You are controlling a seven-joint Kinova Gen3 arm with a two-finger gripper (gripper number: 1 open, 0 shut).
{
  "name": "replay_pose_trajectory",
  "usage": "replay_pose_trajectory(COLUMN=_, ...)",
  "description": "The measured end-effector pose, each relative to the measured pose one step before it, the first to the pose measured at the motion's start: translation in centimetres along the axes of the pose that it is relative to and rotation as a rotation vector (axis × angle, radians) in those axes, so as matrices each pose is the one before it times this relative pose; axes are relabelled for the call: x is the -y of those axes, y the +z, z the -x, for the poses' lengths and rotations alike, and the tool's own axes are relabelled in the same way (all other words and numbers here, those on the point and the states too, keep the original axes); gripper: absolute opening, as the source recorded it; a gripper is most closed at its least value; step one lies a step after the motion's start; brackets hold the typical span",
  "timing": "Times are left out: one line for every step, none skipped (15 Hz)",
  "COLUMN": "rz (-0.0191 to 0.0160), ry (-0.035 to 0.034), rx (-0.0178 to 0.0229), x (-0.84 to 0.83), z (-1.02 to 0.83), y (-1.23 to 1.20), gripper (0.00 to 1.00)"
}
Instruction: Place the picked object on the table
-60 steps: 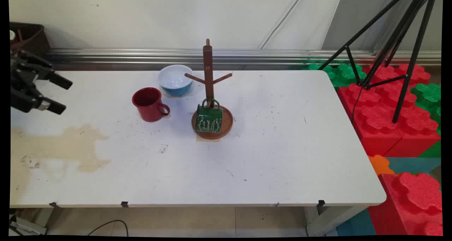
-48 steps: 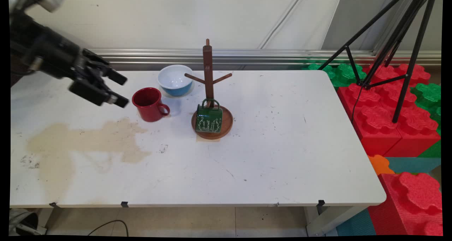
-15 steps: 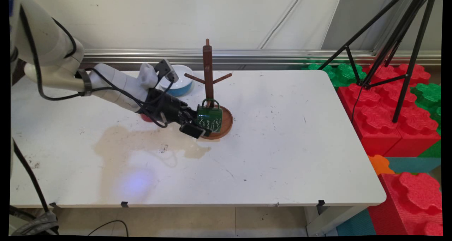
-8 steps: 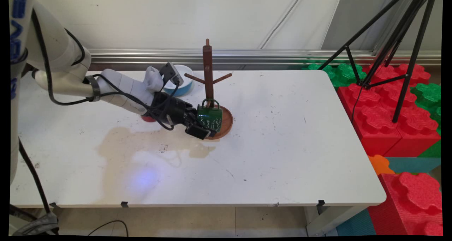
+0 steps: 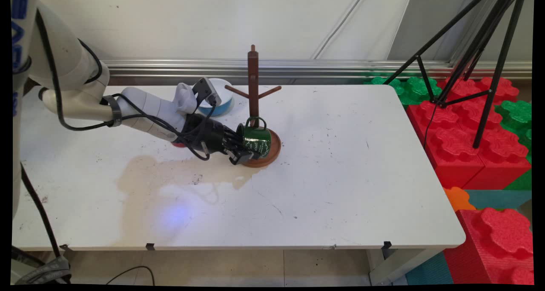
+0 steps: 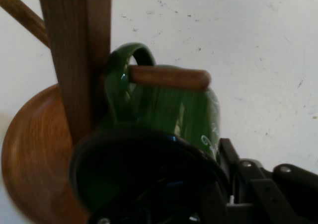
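Where the gripper (image 5: 243, 151) meets the green mug (image 5: 255, 140), its black fingers (image 5: 238, 157) are clamped on the mug's rim and wall, one on the outside and, as far as the hand view shows, the other within the dark mouth. The mug is tilted, its mouth turned toward the arm and its white lettering facing the camera's side. Its looped handle (image 6: 123, 70) hangs on a lower peg (image 6: 169, 78) of the wooden mug tree (image 5: 253, 84), the peg passing through the loop, right against the upright post. In the main view the mug sits over the tree's round wooden base (image 5: 274, 148), at its left part; whether its lower edge touches the base cannot be told.

Behind the wrist, a red mug (image 5: 178, 144) shows only as a sliver under the arm's black cuff. Farther back, a bowl (image 5: 221, 101), white inside and blue outside, stands just left of the tree's post, partly hidden by the hand's camera mount. The two upper pegs of the tree are bare.

The white table (image 5: 340, 176) bears the arm's pale brown shadow (image 5: 140, 180), spreading from below the gripper toward the near left. To the right of the table lie red and green foam blocks (image 5: 468, 129), with a black tripod (image 5: 481, 48) standing on them.
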State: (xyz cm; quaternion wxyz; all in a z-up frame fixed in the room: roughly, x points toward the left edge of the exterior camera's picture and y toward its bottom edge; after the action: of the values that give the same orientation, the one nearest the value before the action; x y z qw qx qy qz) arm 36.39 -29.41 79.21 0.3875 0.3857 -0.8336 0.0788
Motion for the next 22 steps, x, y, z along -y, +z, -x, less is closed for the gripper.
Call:
replay_pose_trajectory(rz=0.00019, ry=0.00228, rx=-0.00119, x=-0.052, z=0.043, y=-0.145, gripper=0.00)
replay_pose_trajectory(rz=0.00193, ry=0.00227, rx=-0.00114, x=-0.079, z=0.022, y=-0.157, gripper=0.00)
replay_pose_trajectory(rz=0.00030, ry=0.00091, rx=-0.00127, x=-0.110, z=0.067, y=-0.245, gripper=0.00)
replay_pose_trajectory(rz=0.00098, ry=0.00102, rx=-0.00138, x=-0.118, z=0.035, y=-0.234, gripper=0.00)
replay_pose_trajectory(rz=0.00092, ry=0.00029, rx=-0.00152, x=-0.118, z=0.021, y=-0.209, gripper=0.00)
replay_pose_trajectory(rz=0.00200, ry=-0.00032, rx=-0.00148, x=-0.182, z=-0.001, y=-0.275, gripper=0.00)
replay_pose_trajectory(rz=0.00120, ry=-0.00032, rx=-0.00136, x=-0.156, z=0.005, y=-0.227, gripper=0.00)
replay_pose_trajectory(rz=0.00083, ry=-0.00105, rx=-0.00143, x=-0.114, z=0.010, y=-0.168, gripper=0.00)
replay_pose_trajectory(rz=0.00184, ry=-0.00022, rx=-0.00152, x=-0.176, z=-0.009, y=-0.217, gripper=0.00)
replay_pose_trajectory(rz=0.00251, ry=-0.00029, rx=-0.00252, x=-0.193, z=-0.033, y=-0.216, gripper=0.00)
replay_pose_trajectory(rz=0.00465, ry=0.00082, rx=-0.00306, x=-0.243, z=-0.081, y=-0.218, gripper=0.00)
replay_pose_trajectory(rz=0.00389, ry=0.00138, rx=-0.00208, x=-0.226, z=-0.057, y=-0.187, gripper=0.00)
replay_pose_trajectory(rz=0.00389, ry=0.00108, rx=-0.00283, x=-0.266, z=-0.049, y=-0.236, gripper=0.00)
replay_pose_trajectory(rz=0.00436, ry=0.00148, rx=-0.00260, x=-0.263, z=-0.075, y=-0.202, gripper=0.00)
replay_pose_trajectory(rz=0.00364, ry=0.00154, rx=-0.00224, x=-0.216, z=-0.068, y=-0.164, gripper=0.00)
replay_pose_trajectory(rz=0.00269, ry=0.00125, rx=-0.00144, x=-0.154, z=-0.039, y=-0.113, gripper=0.00)
replay_pose_trajectory(rz=0.00356, ry=0.00183, rx=-0.00186, x=-0.216, z=-0.063, y=-0.156, gripper=0.00)
replay_pose_trajectory(rz=0.00246, ry=0.00126, rx=-0.00128, x=-0.147, z=-0.040, y=-0.108, gripper=0.00)
replay_pose_trajectory(rz=0.00299, ry=0.00139, rx=-0.00169, x=-0.218, z=-0.055, y=-0.158, gripper=0.00)
replay_pose_trajectory(rz=0.00224, ry=0.00077, rx=-0.00158, x=-0.242, z=-0.051, y=-0.189, gripper=0.00)
replay_pose_trajectory(rz=0.00269, ry=0.00056, rx=-0.00144, x=-0.265, z=-0.034, y=-0.202, gripper=0.00)
replay_pose_trajectory(rz=0.00319, ry=0.00035, rx=-0.00100, x=-0.242, z=-0.026, y=-0.171, gripper=0.00)
